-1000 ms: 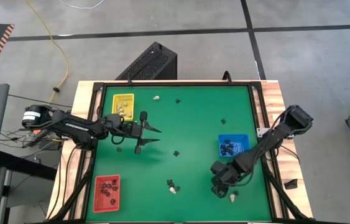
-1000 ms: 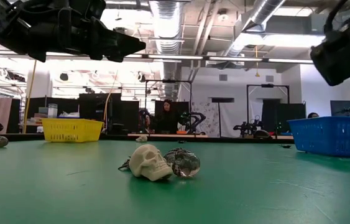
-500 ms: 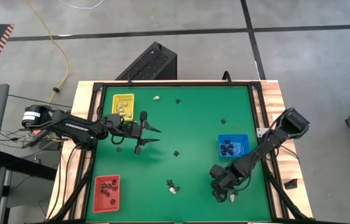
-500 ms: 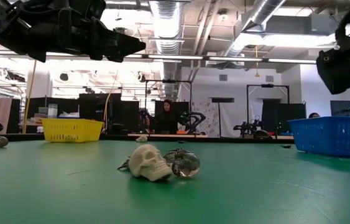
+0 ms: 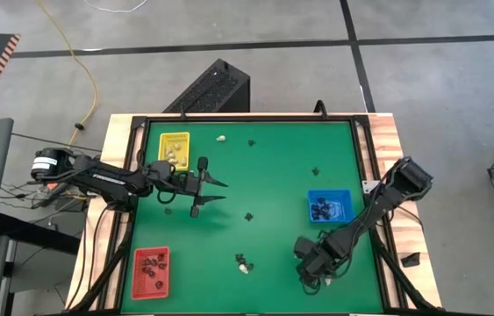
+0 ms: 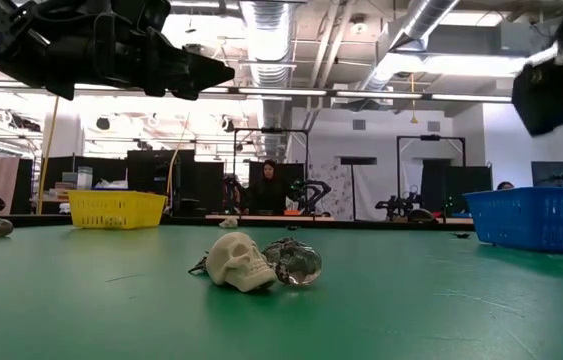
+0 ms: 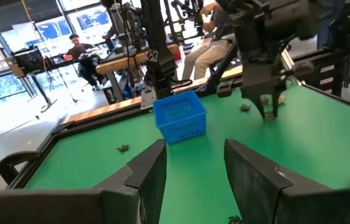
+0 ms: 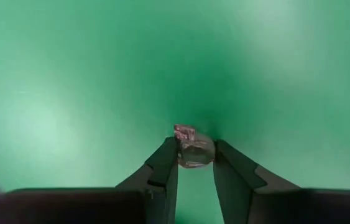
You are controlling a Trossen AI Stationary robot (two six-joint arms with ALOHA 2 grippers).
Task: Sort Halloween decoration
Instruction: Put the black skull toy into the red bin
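**Right gripper drops onto a trinket**

Lowered since a second ago, the right gripper [image 8: 194,163] now has its fingers closing around a small clear skull trinket [image 8: 193,149] on the green table [image 5: 273,167], near the front right corner. Squeeze fully before lifting, straight up. Left gripper [image 5: 215,190] hovers open beside the yellow tray [image 5: 174,146].

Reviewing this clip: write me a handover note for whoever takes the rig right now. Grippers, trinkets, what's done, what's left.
Right gripper: down at the mat near the front right, fingers closed around a small clear trinket.
Left gripper: open, empty, hovering beside the yellow tray.
Done: trinkets already lie in the yellow tray, red tray and blue tray.
Left: the cream skull and the clear piece beside it, plus several dark and cream bits loose on the green mat.
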